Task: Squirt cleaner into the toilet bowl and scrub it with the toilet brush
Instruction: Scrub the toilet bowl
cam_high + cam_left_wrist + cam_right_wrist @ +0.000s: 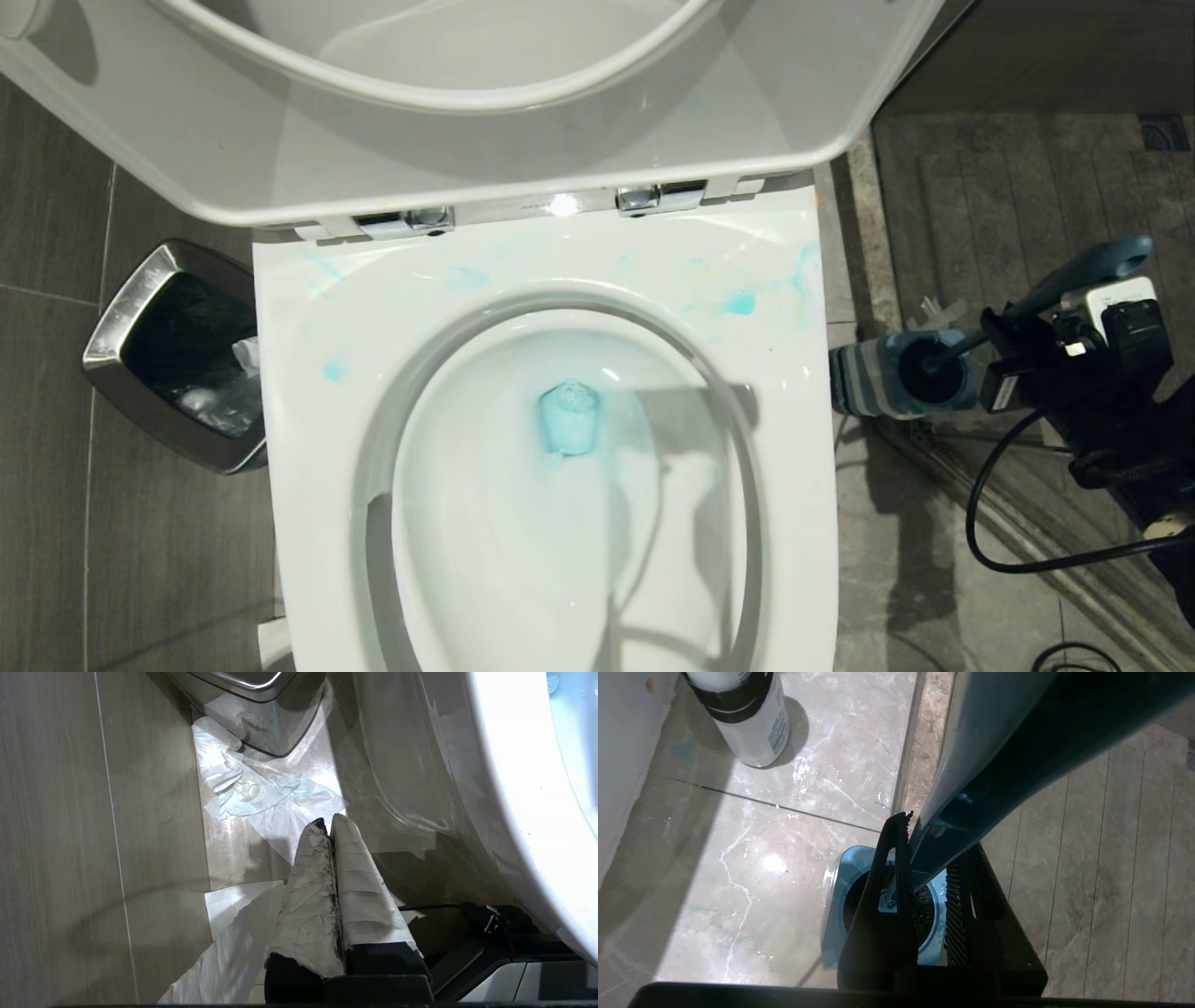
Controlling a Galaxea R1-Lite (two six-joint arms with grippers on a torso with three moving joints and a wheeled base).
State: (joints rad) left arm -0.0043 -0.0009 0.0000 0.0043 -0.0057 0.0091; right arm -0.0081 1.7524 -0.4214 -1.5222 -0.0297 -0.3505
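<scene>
While gripped by right pincer [931, 858], toilet brush [1074, 280] slants, head in holder [887, 375]

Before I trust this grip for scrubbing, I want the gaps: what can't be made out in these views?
- Round black bristle head of the slate-blue toilet brush: sunk in its striped blue-grey holder in the head view; in the right wrist view the right tool, shut on the handle, blocks it.
- White cleaner bottle: top cut off by the right wrist view's edge.
- White toilet bowl: near end cut off by the head view's lower edge.

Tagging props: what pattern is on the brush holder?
Blue-grey and white stripes on the holder, clearest in head view.
</scene>
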